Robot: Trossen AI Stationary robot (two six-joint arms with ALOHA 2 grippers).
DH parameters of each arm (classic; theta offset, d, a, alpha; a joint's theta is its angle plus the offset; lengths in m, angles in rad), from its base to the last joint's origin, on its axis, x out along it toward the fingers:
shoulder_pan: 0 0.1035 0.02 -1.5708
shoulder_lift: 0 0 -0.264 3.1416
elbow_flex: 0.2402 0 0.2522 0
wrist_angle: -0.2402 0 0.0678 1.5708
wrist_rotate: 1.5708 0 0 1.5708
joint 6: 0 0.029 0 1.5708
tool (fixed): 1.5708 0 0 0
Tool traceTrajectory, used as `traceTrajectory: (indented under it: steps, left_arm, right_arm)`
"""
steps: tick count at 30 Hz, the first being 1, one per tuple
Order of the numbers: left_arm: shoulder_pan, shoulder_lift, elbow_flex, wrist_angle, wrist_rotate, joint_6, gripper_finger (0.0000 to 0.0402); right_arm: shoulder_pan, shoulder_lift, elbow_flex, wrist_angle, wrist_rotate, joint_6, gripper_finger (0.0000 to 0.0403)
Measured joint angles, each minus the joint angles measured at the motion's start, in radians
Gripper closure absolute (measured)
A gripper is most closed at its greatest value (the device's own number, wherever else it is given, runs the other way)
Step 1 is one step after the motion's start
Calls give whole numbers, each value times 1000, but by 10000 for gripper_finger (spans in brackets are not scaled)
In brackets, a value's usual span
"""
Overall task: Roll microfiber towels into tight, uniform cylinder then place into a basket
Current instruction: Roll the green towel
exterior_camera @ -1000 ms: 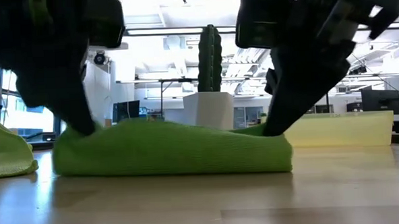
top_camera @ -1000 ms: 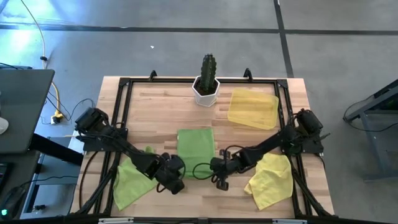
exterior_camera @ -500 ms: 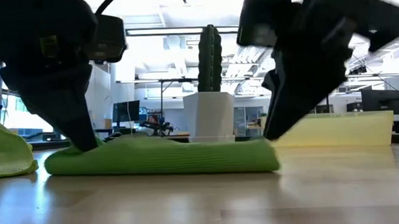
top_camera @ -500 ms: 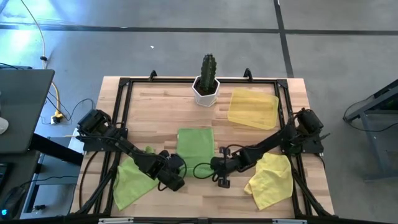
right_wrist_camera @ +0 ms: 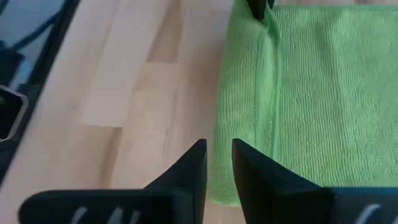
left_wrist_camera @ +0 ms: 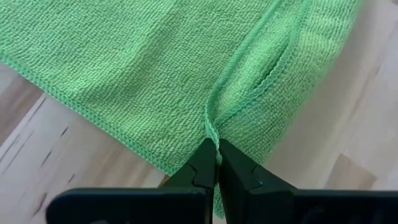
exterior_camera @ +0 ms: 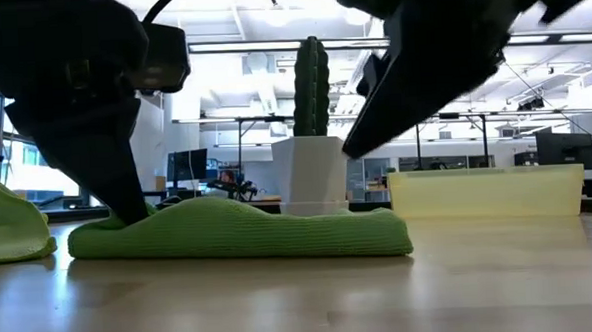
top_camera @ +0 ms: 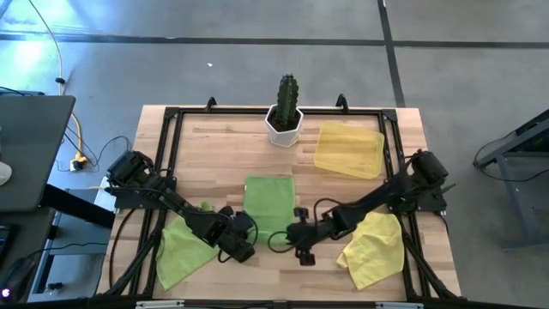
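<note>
Rolling begins: my left gripper point(left_wrist_camera: 217, 163) pinches the near edge of the centre green towel point(top_camera: 269, 202), mid-table. My right gripper point(right_wrist_camera: 219, 163), slightly parted and empty, must regrasp that edge alongside.

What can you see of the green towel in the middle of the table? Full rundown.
The middle green towel is lime microfiber, ribbed weave, stitched hem. It lies mostly flat on the wooden table, near edge folded over into a low bump. The left tool is shut on that folded edge at one corner. The right tool hangs slightly open above the opposite near corner, not touching. Cactus pot stands apart behind it.
</note>
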Motion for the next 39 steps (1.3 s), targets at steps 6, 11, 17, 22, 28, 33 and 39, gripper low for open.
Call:
traceTrajectory:
  steps: [6,11,17,22,28,33,39]
  left_arm:
    - [0,0,0,-35,-9,-5,400]
    - [0,0,0,-35,-9,-6,400]
    - [0,0,0,-34,-9,-2,400]
    - [0,0,0,-34,-9,14,377]
    - [0,-5,4,-41,-40,219,326]
    - [0,-6,92,-177,-62,427,296]
    - [-8,-6,181,-299,4,467,278]
  right_arm:
    - [0,71,0,26,-12,0,354]
    - [-4,104,0,23,-4,0,362]
    - [-14,104,0,-11,-9,26,361]
    - [-14,103,1,-46,-15,27,328]
    - [-13,103,1,-53,-18,60,281]
    - [-13,102,2,-71,-20,80,273]
    - [-13,102,2,-74,-20,83,274]
